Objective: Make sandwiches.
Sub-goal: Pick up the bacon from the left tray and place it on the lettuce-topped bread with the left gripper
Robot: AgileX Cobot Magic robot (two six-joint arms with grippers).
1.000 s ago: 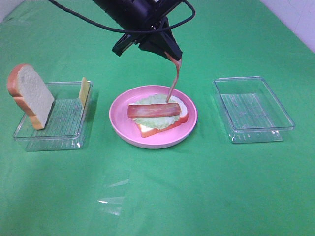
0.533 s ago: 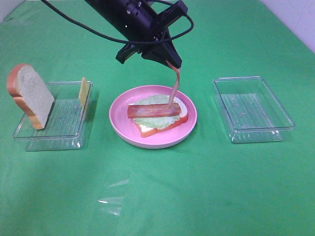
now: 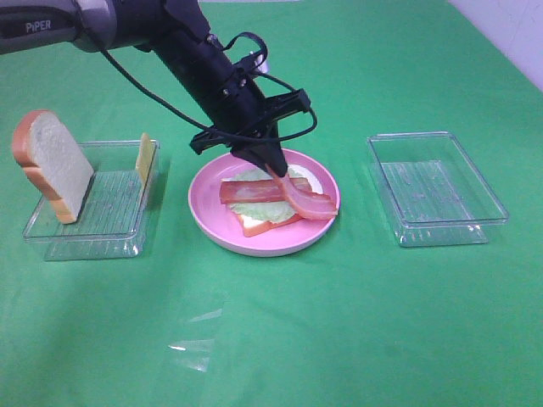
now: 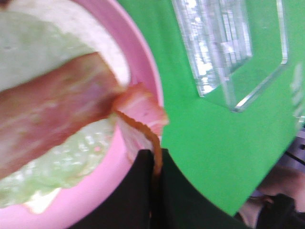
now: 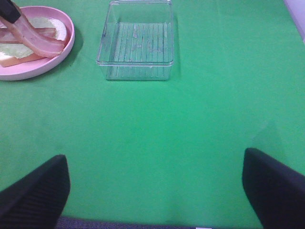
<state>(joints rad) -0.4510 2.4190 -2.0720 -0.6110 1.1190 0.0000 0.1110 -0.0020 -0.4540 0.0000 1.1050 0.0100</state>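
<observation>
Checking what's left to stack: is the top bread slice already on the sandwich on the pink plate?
No, that bread slice leans in the left clear tray, while bacon tops the sandwich.

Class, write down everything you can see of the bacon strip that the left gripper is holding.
The held bacon strip is reddish-pink with paler streaks, thin and floppy. Its upper end is pinched in the shut left gripper; the rest slopes down across the other bacon strip on the lettuce, its free end near the right rim of the pink plate.
</observation>
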